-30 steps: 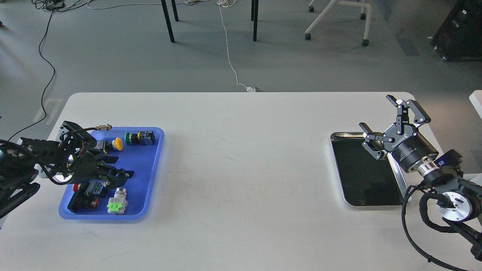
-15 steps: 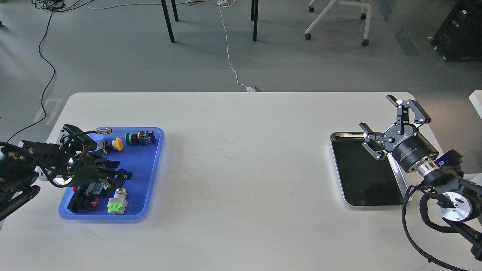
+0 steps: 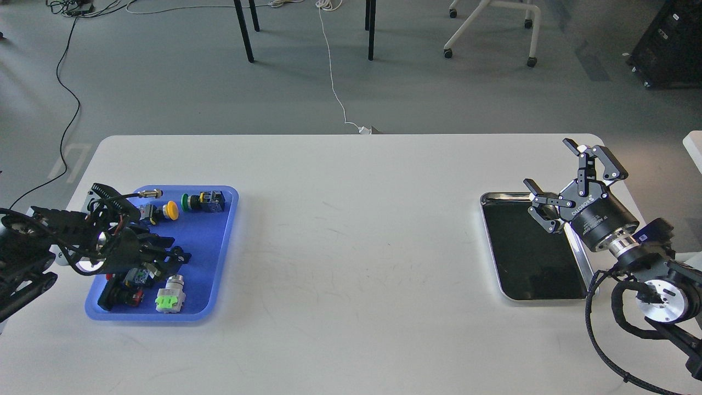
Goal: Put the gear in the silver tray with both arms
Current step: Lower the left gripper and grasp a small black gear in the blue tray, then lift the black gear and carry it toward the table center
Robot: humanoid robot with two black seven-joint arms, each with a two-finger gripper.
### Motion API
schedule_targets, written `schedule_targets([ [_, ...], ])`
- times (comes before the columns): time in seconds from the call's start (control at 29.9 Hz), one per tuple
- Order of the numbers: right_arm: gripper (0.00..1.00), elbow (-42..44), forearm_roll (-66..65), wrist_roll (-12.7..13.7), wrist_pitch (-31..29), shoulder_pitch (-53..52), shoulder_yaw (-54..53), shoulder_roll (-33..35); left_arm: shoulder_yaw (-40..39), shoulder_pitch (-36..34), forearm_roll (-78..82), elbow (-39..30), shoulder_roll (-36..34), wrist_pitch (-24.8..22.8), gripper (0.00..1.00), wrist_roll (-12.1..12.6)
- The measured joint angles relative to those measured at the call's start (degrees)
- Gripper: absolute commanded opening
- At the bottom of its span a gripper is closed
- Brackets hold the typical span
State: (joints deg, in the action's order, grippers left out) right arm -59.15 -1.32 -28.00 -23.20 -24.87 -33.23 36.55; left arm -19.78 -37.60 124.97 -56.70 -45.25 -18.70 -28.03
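The silver tray (image 3: 533, 258) lies at the right of the white table, its dark bottom bare. My right gripper (image 3: 548, 163) is open and empty, hovering over the tray's far right corner with its fingers pointing up and left. My left gripper (image 3: 174, 248) reaches in from the left, low over the blue plastic tray (image 3: 211, 241). Its fingers are partly closed near the tray's middle and grip nothing that I can see. The blue tray holds several small parts: a yellow push button (image 3: 172, 209), a green button (image 3: 189, 202) and a grey-and-green switch (image 3: 171, 294).
A brass-tipped connector with a black cable (image 3: 149, 192), part of my left arm, is above the blue tray's far left edge. The table's front and far edges bound the work area. Chair legs and floor cables (image 3: 331, 71) lie beyond the table.
My left gripper has drawn back slightly to the left and sunk lower over the parts in the blue tray. The right arm has not moved.
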Motion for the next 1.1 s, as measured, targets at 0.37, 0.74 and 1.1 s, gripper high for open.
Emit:
schedule_targets([
  [0.37, 0.99, 0.0, 0.0, 0.0, 0.1, -0.1, 0.0, 0.1, 0.0, -0.2, 0.0, 0.1, 0.1, 0.0, 0.18, 0.0],
  [0.74, 0.99, -0.1, 0.0, 0.0, 0.1, 0.0, -0.1, 0.1, -0.2, -5.2, 0.1, -3.7, 0.1, -1.7, 0.19, 0.1],
  [1.1, 0.99, -0.1, 0.0, 0.0, 0.0, -0.1, -0.4, 0.7, -0.2, -15.9, 0.0, -19.7, 3.8, -9.3, 0.19, 0.0],
])
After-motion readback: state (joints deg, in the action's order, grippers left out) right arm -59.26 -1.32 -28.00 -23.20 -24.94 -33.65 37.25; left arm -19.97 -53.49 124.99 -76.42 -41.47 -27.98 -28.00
